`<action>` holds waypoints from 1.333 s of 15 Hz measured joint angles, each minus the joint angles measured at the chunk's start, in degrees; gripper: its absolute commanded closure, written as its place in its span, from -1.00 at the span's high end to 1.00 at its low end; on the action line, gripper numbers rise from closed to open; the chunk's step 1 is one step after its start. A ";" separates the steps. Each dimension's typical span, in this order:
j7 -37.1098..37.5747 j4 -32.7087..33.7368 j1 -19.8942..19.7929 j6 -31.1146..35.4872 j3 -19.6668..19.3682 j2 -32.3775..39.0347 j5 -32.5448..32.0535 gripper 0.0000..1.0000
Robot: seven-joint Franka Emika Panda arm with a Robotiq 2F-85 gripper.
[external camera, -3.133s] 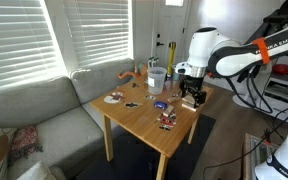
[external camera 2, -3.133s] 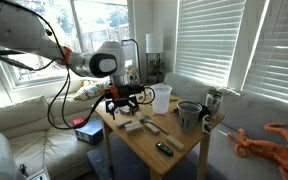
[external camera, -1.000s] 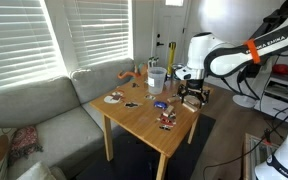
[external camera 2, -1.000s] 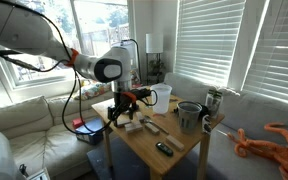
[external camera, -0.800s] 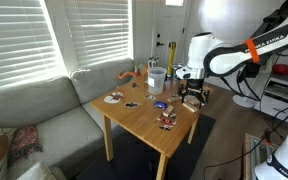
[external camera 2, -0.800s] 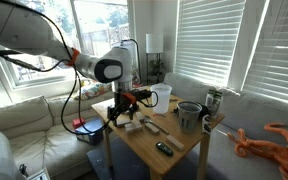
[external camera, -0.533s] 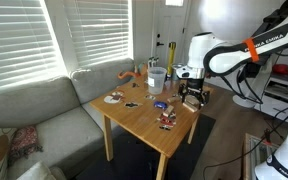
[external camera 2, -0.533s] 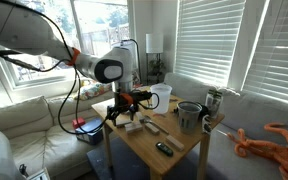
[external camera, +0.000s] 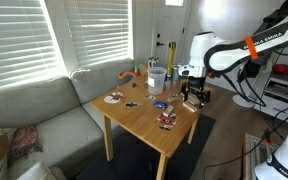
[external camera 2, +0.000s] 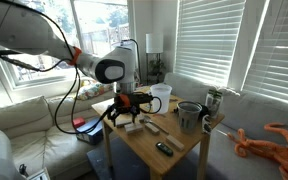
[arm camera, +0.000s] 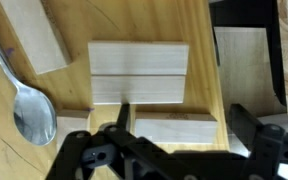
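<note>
We are logging the gripper (external camera: pixel 192 97) hanging low over the far end of the table (external camera: pixel 144 120) in both exterior views (external camera 2: pixel 124 112). Its jaws are standing wide apart and are gripping nothing. In the wrist view a pale wooden block (arm camera: pixel 139 72) is lying flat just ahead of the gripper (arm camera: pixel 182 135). A second block (arm camera: pixel 174 128) is lying parallel to it, between the spread fingers; we cannot tell whether they are touching it. A metal spoon (arm camera: pixel 24 105) is resting to the left, just beside a third block (arm camera: pixel 29 35).
</note>
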 measured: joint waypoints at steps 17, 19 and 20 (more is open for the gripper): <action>5.52 -0.02 0.67 1.31 0.84 -0.35 1.01 1.00; 5.56 -0.03 0.68 1.34 0.92 -0.34 1.01 1.00; 5.59 -0.04 0.68 1.34 0.97 -0.33 1.01 1.00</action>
